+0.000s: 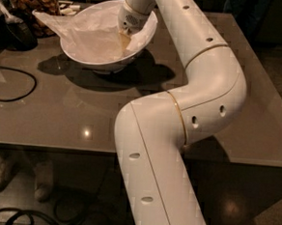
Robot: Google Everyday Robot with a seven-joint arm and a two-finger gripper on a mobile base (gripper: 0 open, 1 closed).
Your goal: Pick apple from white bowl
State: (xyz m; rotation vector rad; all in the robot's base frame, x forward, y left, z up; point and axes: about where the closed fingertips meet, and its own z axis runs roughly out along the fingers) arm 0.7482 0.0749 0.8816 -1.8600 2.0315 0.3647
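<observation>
- The surface [73, 109] is a glossy grey-brown tabletop, with small light spots near its 7 o'clock edge.
- A white bowl [102, 63] stands at 11 o'clock, and the claw [123, 37] is down inside it.
- A black cable [35, 84] loops at 9 o'clock.
- A jar [37, 3] of brown bits and a dark object [16, 28] sit at 10 o'clock.

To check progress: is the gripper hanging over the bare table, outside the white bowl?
No, the gripper is down inside the white bowl, against its paper lining.

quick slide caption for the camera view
Robot arm reaches across the table, its claw inside the paper-lined white bowl.
</observation>
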